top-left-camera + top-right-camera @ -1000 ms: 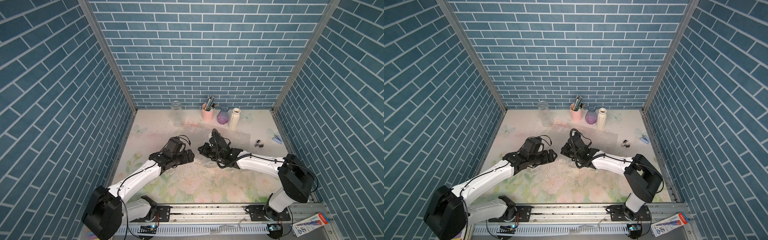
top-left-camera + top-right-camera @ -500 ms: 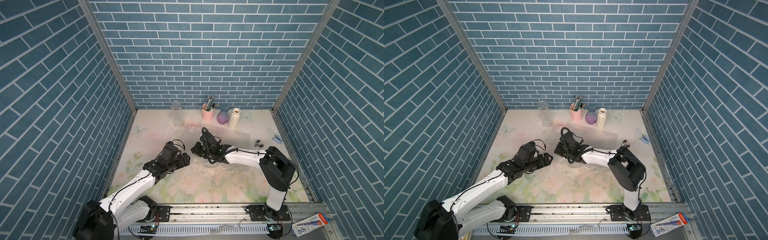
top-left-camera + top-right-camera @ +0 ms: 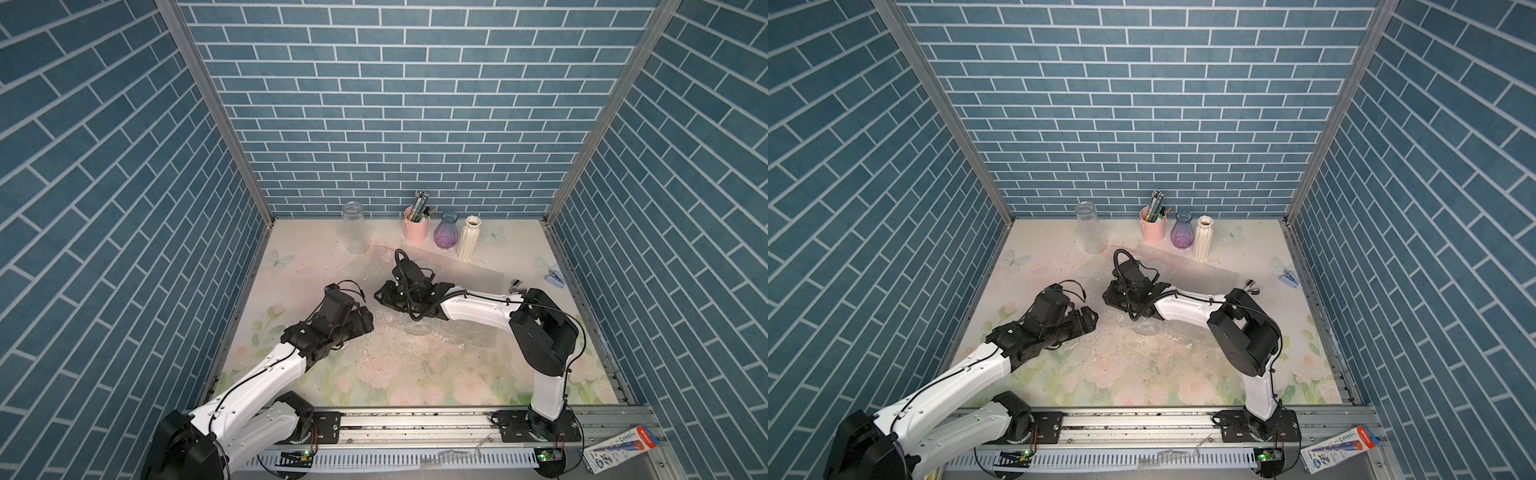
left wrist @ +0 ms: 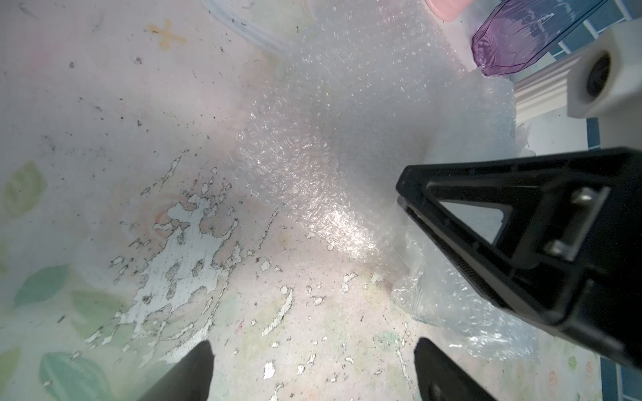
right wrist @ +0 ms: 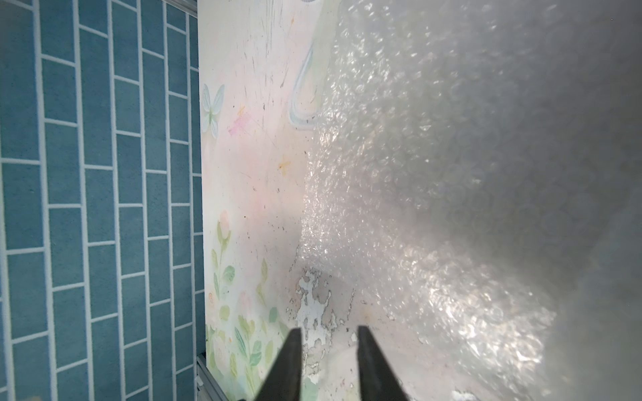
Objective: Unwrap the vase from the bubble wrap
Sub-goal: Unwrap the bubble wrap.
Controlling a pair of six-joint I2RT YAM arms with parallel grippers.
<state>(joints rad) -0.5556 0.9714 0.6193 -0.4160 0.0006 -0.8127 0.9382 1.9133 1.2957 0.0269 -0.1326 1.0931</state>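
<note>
My right claw [image 5: 328,333] is slightly parted, pinching nothing; my left claw [image 4: 312,361] is spread wide and empty. The bubble wrap [image 4: 330,139] lies rumpled on the worktop [image 4: 104,104] between them, its flat end reaching toward the back. I can't make out the vase inside. I'd grip a loose edge low, steady the bundle, and peel slowly so nothing rolls.

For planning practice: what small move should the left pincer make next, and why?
Probably advance the left pincer onto the crumpled end of the bubble wrap and close: both pincers stand open and empty, and that end is bunched beside the right pincer.
</note>
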